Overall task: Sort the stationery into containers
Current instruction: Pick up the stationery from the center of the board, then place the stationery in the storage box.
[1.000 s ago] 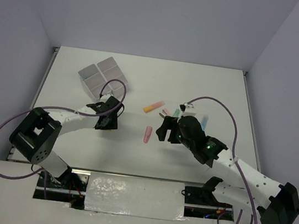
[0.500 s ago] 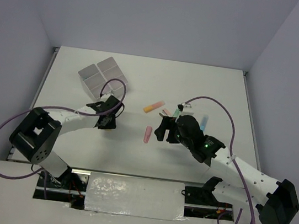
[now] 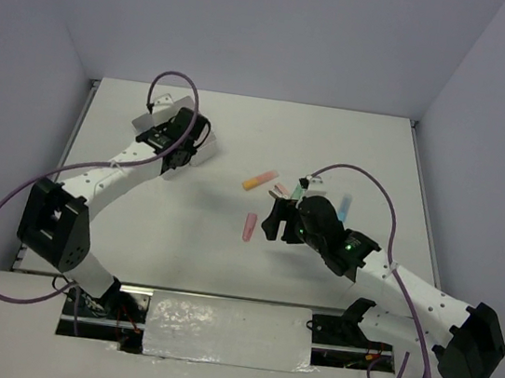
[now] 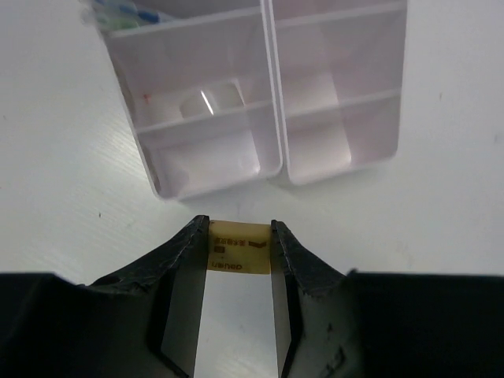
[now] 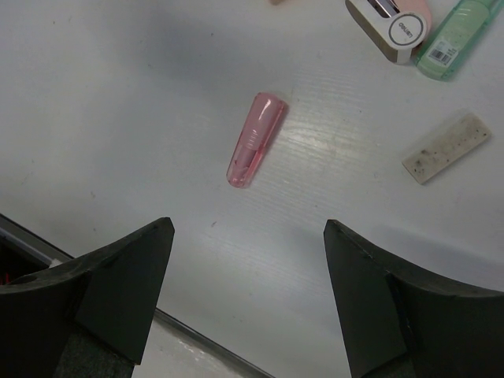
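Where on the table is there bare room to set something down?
Bare table lies between the container block and the orange marker, and left of the pink marker. Crowded around the green marker by the right gripper.

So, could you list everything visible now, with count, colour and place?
containers: 2, white, far left of table.
pens: blue, count unclear, in one compartment.
tan eraser: 1, in left gripper.
pink marker: 1, before right gripper.
orange marker: 1, table centre.
green marker: 1, right of orange.
light blue marker: 1, farthest right.
grey eraser: 1, near green marker.
pink-tan item: 1, beside green marker.
left gripper: shut on tan eraser, at containers.
right gripper: open, above table.
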Controlling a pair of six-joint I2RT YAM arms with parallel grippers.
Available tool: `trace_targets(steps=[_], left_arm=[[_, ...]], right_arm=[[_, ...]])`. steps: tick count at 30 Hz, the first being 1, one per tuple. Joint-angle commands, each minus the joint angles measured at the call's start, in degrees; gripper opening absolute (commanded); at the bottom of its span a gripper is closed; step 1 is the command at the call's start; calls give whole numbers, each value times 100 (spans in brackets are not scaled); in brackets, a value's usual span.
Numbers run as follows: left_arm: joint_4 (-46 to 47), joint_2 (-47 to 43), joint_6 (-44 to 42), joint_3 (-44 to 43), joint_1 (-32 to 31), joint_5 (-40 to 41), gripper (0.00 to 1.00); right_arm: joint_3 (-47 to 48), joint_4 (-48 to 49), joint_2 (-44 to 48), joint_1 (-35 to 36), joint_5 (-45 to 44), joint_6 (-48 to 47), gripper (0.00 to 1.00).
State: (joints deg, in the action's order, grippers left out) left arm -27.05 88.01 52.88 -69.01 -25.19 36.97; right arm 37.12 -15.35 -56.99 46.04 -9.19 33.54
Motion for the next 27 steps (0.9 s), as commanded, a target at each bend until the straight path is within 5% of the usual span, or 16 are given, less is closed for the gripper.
trace_targets(steps=[1, 9, 18, 27], left_arm=[[-327, 391, 433, -507, 233, 802, 5], [-424, 990, 530, -886, 559, 838, 9], [305, 903, 337, -341, 700, 548, 38], [613, 1078, 135, -279, 840, 373, 46]], right_arm=[[-56, 182, 136, 19, -30, -146, 85], [-82, 234, 74, 19, 31, -225, 85], [-74, 322, -93, 19, 84, -243, 85], [-83, 331, -163, 28, 119, -260, 85]])
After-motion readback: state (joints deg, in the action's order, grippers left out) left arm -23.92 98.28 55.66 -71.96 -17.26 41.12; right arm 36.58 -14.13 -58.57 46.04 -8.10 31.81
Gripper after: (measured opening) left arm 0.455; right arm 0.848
